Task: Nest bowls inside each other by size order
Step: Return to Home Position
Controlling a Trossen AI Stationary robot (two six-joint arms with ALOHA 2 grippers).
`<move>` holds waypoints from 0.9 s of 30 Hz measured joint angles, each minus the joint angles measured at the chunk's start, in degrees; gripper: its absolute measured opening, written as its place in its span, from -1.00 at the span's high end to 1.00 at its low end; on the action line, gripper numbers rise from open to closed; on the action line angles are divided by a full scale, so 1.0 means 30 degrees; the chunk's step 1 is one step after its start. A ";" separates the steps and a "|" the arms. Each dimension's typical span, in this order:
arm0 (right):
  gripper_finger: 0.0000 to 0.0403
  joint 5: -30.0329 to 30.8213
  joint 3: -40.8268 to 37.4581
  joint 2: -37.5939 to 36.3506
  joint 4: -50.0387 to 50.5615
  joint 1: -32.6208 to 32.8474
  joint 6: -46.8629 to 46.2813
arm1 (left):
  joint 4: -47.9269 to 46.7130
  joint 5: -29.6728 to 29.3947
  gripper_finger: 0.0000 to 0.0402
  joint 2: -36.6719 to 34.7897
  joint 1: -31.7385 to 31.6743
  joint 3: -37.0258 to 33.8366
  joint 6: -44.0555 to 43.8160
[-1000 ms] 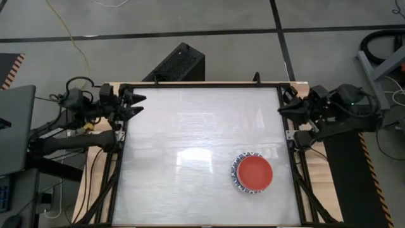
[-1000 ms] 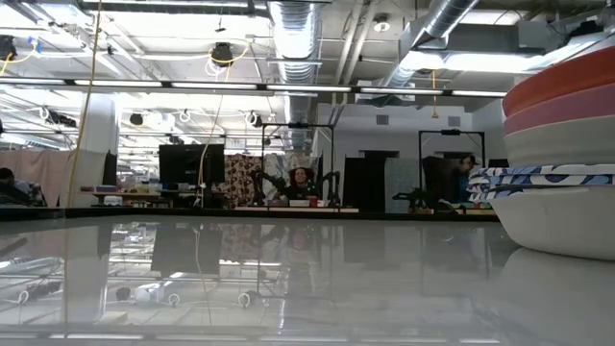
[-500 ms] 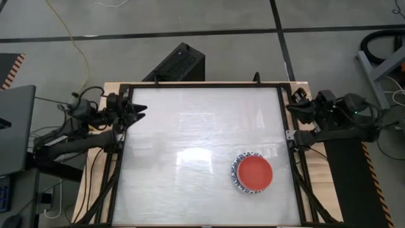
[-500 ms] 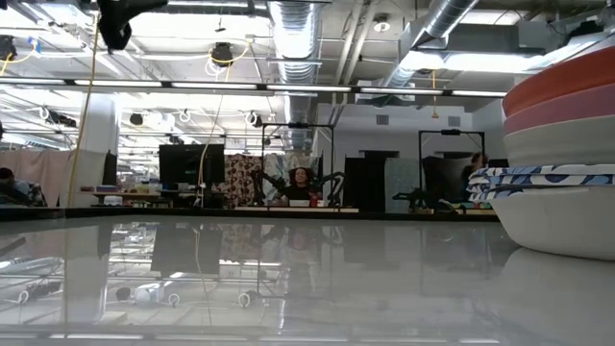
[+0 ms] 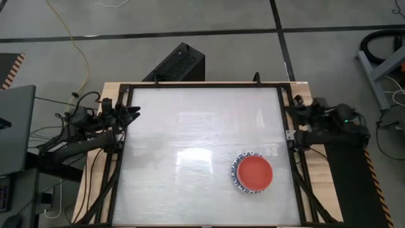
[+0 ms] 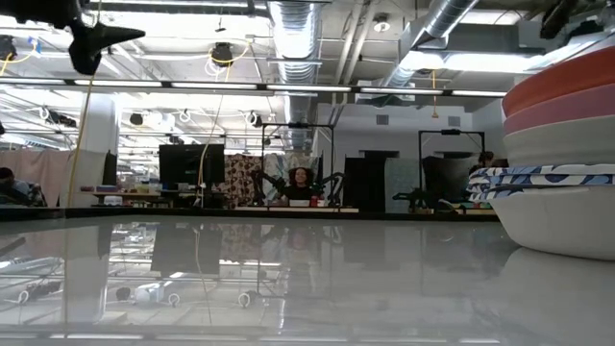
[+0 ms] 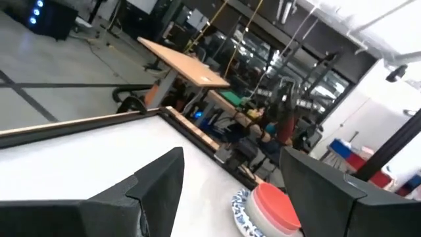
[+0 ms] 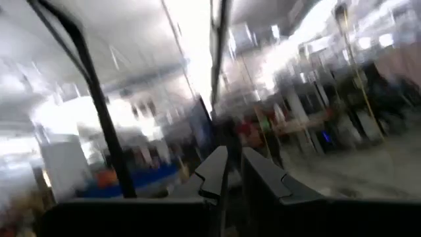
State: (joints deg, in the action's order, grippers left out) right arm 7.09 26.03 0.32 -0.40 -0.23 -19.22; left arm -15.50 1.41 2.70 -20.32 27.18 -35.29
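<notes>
On the right half of the table (image 5: 190,133), over toward the right arm's side, the bowls (image 5: 255,173) sit as one stack with the red bowl (image 5: 255,171) on top. From table height I can see pink under it, then cream, then blue-patterned rims and a fat white one at the bottom. Left gripper (image 5: 134,112) hangs at the table's left edge, fingers spread wide, holding nothing. Right gripper (image 5: 292,107) is at the right edge, fingers pinched narrow, nothing in them. Not much can go wrong now, I'd guess: maybe a low swing of the right arm clipping the stack, or the top bowls sliding, since blue rim peeks out more on one side. Can't count the rims, and the stack is cut off at table height.
</notes>
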 joint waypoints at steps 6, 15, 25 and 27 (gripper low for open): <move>0.67 0.0241 -0.0055 0.0576 0.0982 0.0004 -0.0087 | -0.1353 -0.0132 -0.20 -0.0832 0.0000 -0.0417 -0.0148; 0.67 0.0190 -0.0087 0.0503 0.3850 0.0029 0.1009 | -0.2608 -0.0116 -0.20 -0.0856 0.0000 -0.0417 0.2046; 0.67 -0.1388 -0.4457 -0.0034 -0.0922 0.0029 0.1224 | -0.3118 -0.0375 -0.20 -0.0829 0.0000 -0.0744 0.5098; 0.67 -0.1916 -0.5674 -0.0037 -0.2607 0.0029 0.1362 | -0.3750 -0.0742 -0.20 -0.0823 0.0000 -0.0744 0.5194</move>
State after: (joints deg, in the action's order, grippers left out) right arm 1.34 9.01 0.21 -8.22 -0.14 -15.13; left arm -26.75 -0.81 0.23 -20.32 24.95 -19.71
